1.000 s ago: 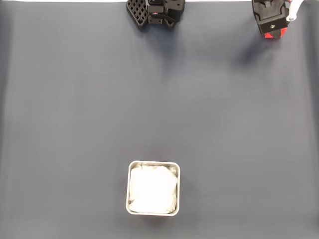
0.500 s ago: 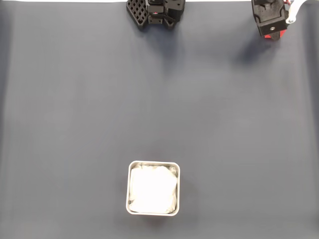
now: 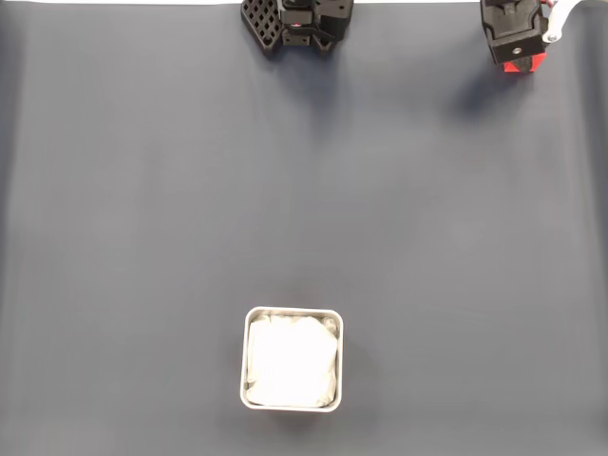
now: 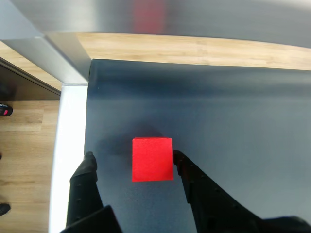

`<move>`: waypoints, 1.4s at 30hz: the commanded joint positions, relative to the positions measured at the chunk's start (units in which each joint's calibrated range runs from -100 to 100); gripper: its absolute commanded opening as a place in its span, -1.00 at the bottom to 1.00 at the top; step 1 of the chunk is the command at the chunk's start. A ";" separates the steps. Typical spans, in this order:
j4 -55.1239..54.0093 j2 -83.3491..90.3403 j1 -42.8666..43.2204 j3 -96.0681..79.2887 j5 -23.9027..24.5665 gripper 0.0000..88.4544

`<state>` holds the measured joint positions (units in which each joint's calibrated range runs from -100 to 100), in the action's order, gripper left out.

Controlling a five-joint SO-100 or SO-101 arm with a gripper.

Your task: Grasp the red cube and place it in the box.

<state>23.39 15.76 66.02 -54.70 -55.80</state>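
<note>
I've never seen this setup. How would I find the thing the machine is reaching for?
Start with the big dark grey mat that covers the table, and go to its top right corner in the fixed view, where the black pincer hangs. Between its two open fingers sits a small, bright red, matte cube. It is the only red block on the mat; the square metal-rimmed box with white lining stands far from it.
</note>
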 commanded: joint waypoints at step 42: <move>2.27 5.64 -2.10 1.87 0.15 -0.75</move>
<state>24.42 17.41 65.88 -54.70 -55.31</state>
